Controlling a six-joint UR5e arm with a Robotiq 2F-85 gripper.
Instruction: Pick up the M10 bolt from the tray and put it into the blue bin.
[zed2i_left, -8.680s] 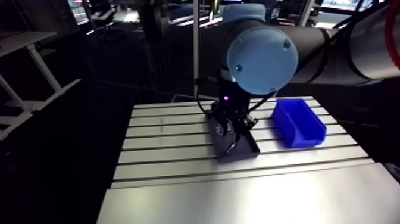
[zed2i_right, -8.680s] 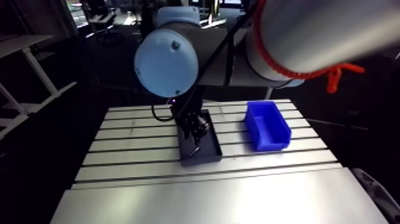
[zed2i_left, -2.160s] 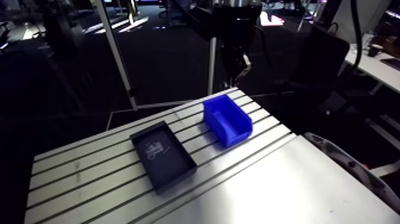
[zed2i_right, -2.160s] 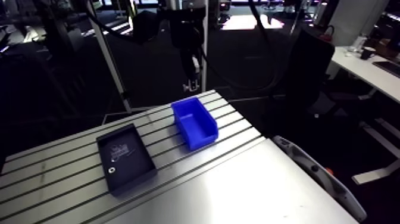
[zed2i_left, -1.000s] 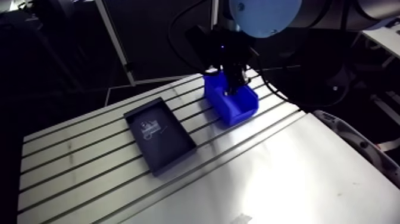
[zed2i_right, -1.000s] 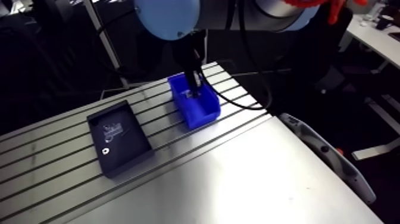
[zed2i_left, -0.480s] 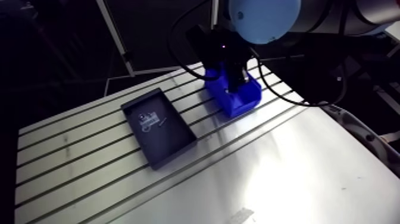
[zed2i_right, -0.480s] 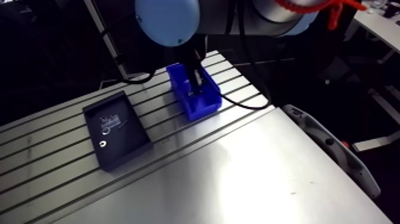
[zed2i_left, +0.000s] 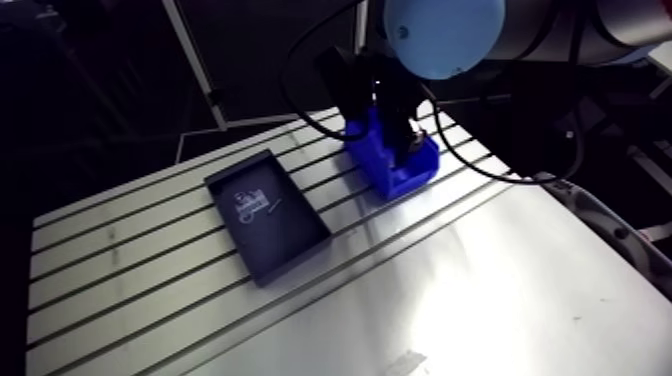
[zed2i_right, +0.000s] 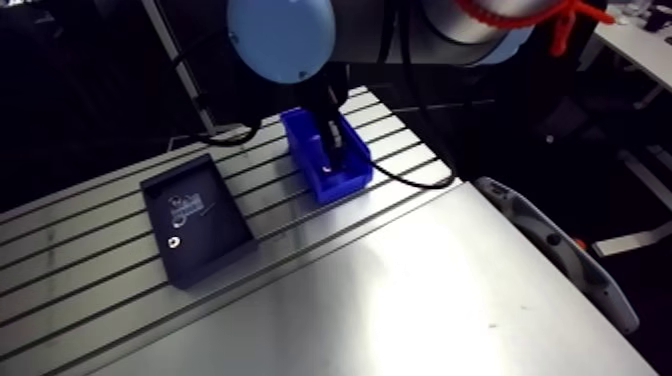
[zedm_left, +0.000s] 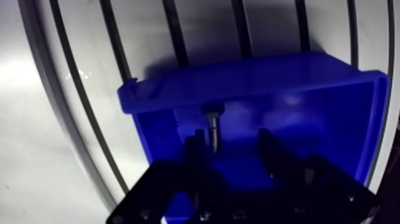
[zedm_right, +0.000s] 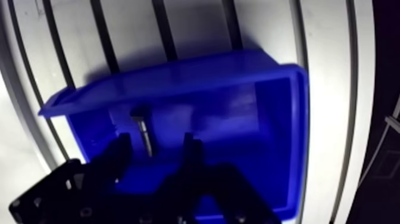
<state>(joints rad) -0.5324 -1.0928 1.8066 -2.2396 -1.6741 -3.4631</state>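
The pincer (zedm_left: 230, 138) has come down into the blue bin (zedm_left: 268, 77), at 2 o'clock from the tray (zed2i_left: 285, 245). Its 2 fingers stand wide, and the bolt (zedm_left: 211, 126) seemingly lies loose on the bin floor between them: delivery looks done.

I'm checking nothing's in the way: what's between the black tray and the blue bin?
Nothing: only bare slotted table lies between the tray and the blue bin, as the arm view shows.

The gripper (zedm_left: 230, 137) hides part of the blue bin (zedm_left: 238, 77), and the tray's (zed2i_left: 288, 240) small items (zed2i_left: 255, 205) are unidentifiable.
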